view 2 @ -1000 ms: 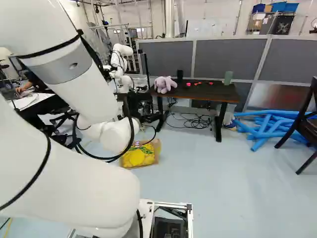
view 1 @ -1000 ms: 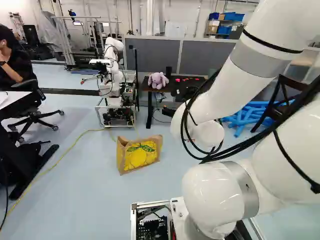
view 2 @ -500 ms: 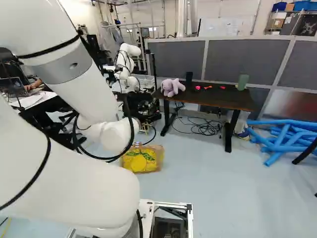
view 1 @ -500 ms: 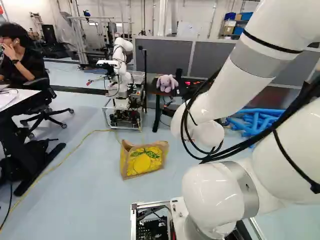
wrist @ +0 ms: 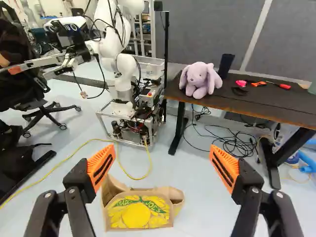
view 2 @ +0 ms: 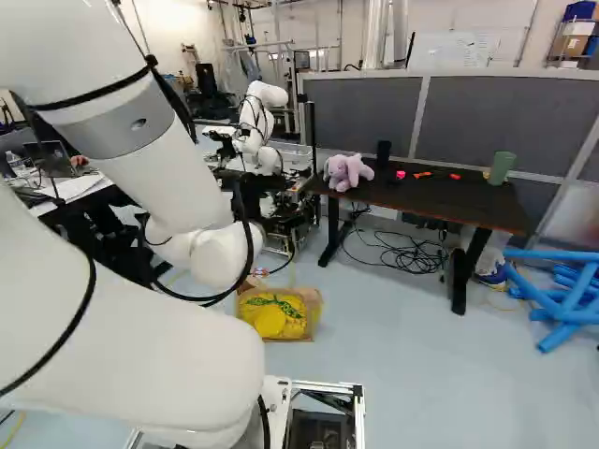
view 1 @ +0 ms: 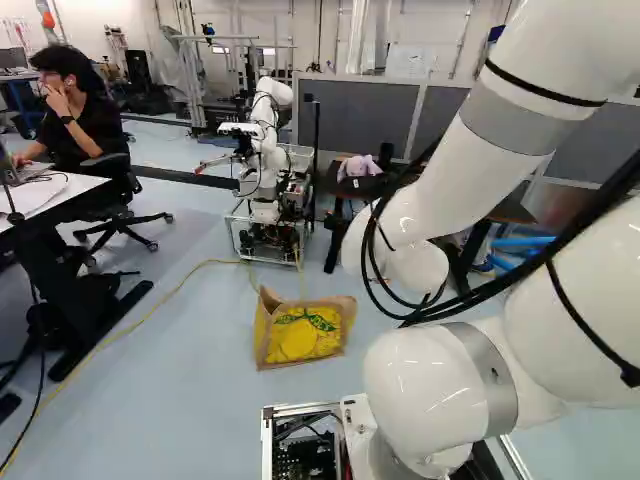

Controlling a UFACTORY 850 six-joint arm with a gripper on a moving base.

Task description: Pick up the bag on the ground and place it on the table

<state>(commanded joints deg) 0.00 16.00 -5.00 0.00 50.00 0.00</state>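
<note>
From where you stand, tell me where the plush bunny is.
In the wrist view, the plush bunny sits on the dark table, at its end nearest another robot, beside a black cup.

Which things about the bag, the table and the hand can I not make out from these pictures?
- Contents of the bag: hidden by its front, wrist view.
- The hand: not fully visible in either base view, apparently mostly behind the arm.
- Much of the table: behind the arm, left base view; one end cut off by the edge, wrist view.
- Pink item: too small to identify, wrist view.
</note>
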